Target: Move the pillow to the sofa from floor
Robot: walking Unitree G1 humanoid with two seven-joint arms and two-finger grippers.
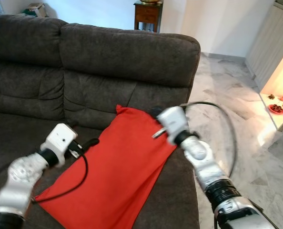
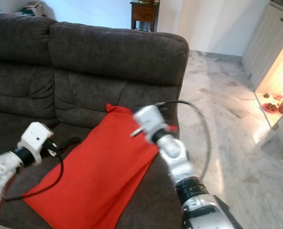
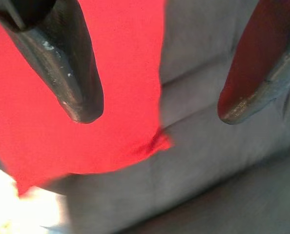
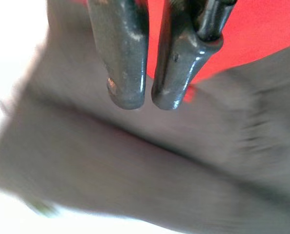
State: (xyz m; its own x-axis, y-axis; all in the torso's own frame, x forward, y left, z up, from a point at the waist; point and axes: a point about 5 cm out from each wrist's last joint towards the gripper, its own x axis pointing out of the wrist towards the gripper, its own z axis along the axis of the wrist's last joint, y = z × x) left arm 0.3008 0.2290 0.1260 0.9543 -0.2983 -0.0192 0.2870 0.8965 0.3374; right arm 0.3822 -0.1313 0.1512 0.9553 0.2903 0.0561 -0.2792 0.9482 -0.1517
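A red pillow (image 1: 113, 167) lies flat on the right seat of the dark grey sofa (image 1: 108, 57), its far corner up against the backrest. My left gripper (image 3: 159, 109) hovers over the pillow's left edge, open, with nothing between its fingers (image 3: 76, 92). My right gripper (image 4: 144, 100) sits by the pillow's far right corner near the backrest; its fingers are shut together with nothing between them. In the left eye view the right wrist (image 1: 172, 123) is blurred above the pillow.
The sofa's right end (image 1: 184, 181) borders a marble floor (image 1: 241, 124). A wooden side table (image 1: 147, 14) stands behind the sofa. A low lit shelf (image 1: 277, 109) with small dishes is at the far right. Black cables (image 1: 217, 109) loop from both arms.
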